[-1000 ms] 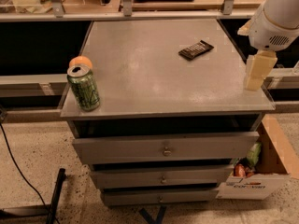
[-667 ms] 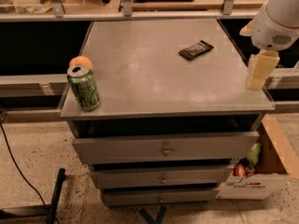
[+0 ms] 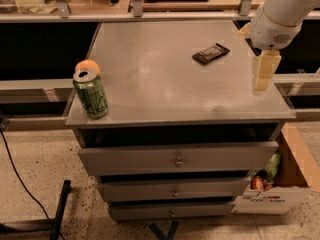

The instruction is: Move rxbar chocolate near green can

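Hanging over the right edge of the worktop (image 3: 150,79), the gripper (image 3: 262,85) points downward from the pale rounded wrist of the arm, with its tip close to the grey surface near the front right corner; it grasps nothing, and it is fully open. The rxbar chocolate (image 3: 211,53) lies flat on the worktop toward the back right, set at a slant, to the left of the gripper and apart from it. The green can (image 3: 91,94) stands upright at the front left corner, well apart from the bar, across the width of the worktop. Just behind the can, and touching it or nearly so, sits a round orange fruit (image 3: 87,65). Below the worktop are three grey drawers (image 3: 177,156), each with a small knob. A cardboard box (image 3: 280,194) with packets inside stands on the floor at the lower right, and a dark cable (image 3: 17,176) trails across the speckled floor at the left.
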### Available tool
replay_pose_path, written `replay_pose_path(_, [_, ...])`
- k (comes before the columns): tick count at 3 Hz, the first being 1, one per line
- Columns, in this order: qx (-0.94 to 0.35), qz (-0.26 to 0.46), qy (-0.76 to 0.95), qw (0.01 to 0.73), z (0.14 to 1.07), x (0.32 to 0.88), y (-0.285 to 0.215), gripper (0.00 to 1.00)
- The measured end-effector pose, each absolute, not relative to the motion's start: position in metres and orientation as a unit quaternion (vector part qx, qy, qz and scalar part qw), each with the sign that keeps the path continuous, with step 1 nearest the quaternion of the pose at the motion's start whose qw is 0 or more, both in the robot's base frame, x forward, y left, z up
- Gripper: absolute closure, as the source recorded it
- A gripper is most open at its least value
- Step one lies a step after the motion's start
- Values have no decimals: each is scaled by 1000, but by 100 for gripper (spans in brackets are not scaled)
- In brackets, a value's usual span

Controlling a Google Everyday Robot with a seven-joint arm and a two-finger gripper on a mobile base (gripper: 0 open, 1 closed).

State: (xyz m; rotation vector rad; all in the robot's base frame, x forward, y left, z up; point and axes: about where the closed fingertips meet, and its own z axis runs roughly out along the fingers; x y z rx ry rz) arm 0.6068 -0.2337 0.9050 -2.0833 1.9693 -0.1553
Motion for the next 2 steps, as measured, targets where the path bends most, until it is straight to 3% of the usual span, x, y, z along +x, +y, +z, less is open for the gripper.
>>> replay_pose_path(2, [-758, -92, 635, 120, 876, 650, -207, 0])
